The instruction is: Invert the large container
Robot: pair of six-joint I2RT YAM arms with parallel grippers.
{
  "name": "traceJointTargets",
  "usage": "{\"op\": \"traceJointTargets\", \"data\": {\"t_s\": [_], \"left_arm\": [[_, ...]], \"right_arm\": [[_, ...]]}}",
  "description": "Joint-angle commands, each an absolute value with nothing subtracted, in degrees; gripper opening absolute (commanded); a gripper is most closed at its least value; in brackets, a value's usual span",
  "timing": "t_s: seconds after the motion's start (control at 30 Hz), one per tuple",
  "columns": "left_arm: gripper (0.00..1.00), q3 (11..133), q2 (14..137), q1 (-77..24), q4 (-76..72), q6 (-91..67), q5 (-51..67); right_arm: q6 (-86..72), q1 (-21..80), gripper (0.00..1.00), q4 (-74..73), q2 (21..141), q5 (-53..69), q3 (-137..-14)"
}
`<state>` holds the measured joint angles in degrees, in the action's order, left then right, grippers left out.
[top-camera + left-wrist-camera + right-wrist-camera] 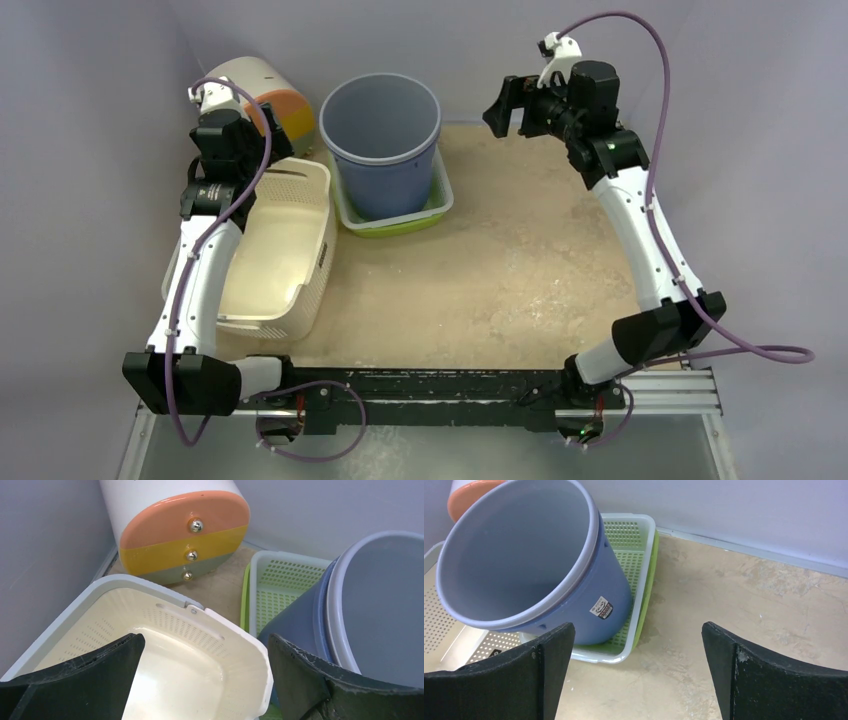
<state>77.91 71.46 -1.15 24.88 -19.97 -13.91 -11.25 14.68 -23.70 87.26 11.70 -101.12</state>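
Note:
The large container is a blue-grey bucket (383,140) that stands upright, mouth up, in a green and white tray (440,205) at the back of the table. It also shows in the right wrist view (524,555) and at the right of the left wrist view (370,605). My left gripper (262,140) is open and empty, held above the far end of a cream basket (285,240), left of the bucket. My right gripper (505,105) is open and empty, held in the air to the right of the bucket's rim. Neither gripper touches the bucket.
A white cylinder with an orange, yellow and grey end (265,100) lies in the back left corner, behind the cream basket. The tan table top (520,270) stretches to the right and front of the tray. Grey walls close in the back and sides.

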Motion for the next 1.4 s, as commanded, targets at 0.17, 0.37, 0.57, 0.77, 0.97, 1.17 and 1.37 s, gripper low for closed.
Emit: {"op": "traceJointTargets", "data": {"t_s": [0.17, 0.37, 0.57, 0.77, 0.97, 1.17, 1.37], "left_arm": [[0.96, 80.17, 72.04, -1.05, 22.63, -18.70, -13.97], [0.96, 79.82, 72.32, -1.05, 23.15, -18.75, -13.76], [0.96, 79.81, 72.12, -1.05, 25.72, -20.31, -15.65], [0.96, 75.71, 70.07, -1.06, 26.38, -22.89, -15.95], [0.96, 73.06, 69.65, -1.06, 27.44, -23.79, -16.73], [0.96, 70.17, 68.94, -1.05, 27.10, -24.08, -16.97], [0.96, 68.55, 68.77, -1.06, 27.05, -23.78, -16.70]], "right_arm": [[-13.56, 14.74, 1.00, -6.65, 73.11, 10.99, -87.93], [-8.36, 14.77, 0.82, -10.19, 76.28, 11.70, -92.04], [-3.08, 18.02, 0.73, -19.84, 87.14, 12.61, -104.66], [2.92, 27.13, 0.61, -29.74, 99.58, 11.69, -121.63], [7.68, 37.02, 0.56, -34.83, 106.38, 9.04, -130.69], [8.17, 41.81, 0.56, -32.92, 105.51, 11.21, -127.95], [7.60, 44.59, 0.54, -33.06, 107.87, 11.25, -127.44]]}}
